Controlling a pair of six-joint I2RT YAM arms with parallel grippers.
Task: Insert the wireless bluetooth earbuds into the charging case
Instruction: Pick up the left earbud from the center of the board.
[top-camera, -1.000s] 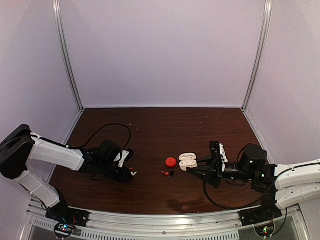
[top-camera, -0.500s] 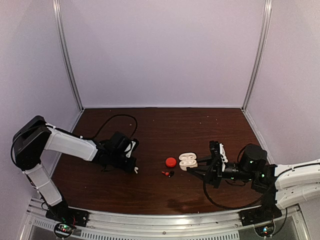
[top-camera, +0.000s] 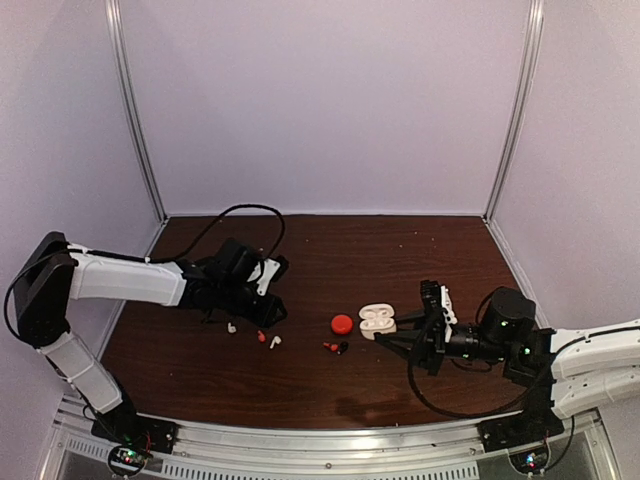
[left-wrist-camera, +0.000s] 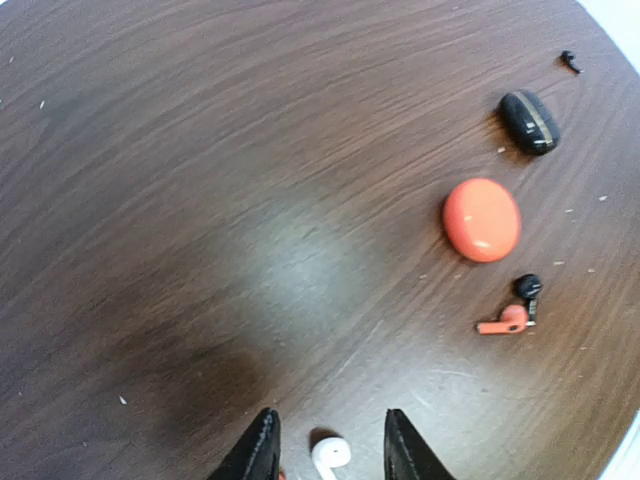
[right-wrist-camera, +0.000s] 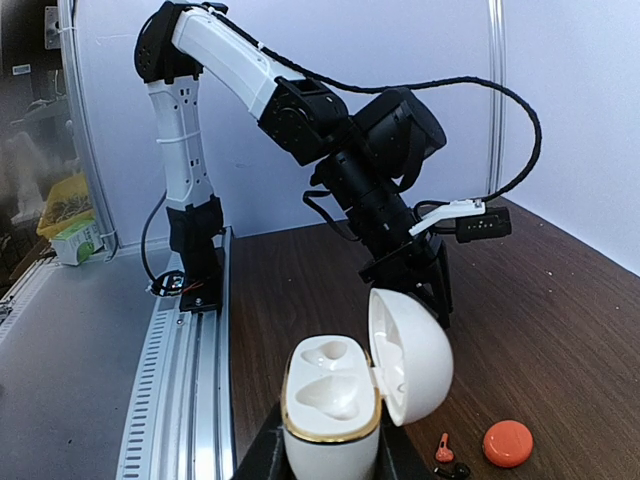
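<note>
The left gripper (left-wrist-camera: 330, 425) hangs low over the dark wooden table (left-wrist-camera: 200, 200) with its fingers parted. A white earbud (left-wrist-camera: 331, 453) lies loose on the wood between them, touching neither. Across the table, the right gripper (right-wrist-camera: 333, 458) is clamped on a white charging case (right-wrist-camera: 330, 400), which it holds upright with its lid (right-wrist-camera: 412, 360) swung open and both wells showing. Between the two arms a closed red case (left-wrist-camera: 481, 219) sits on the table. A red earbud (left-wrist-camera: 503, 322) and a black earbud (left-wrist-camera: 527, 287) lie just beside it, and a closed black case (left-wrist-camera: 529, 121) sits farther off.
</note>
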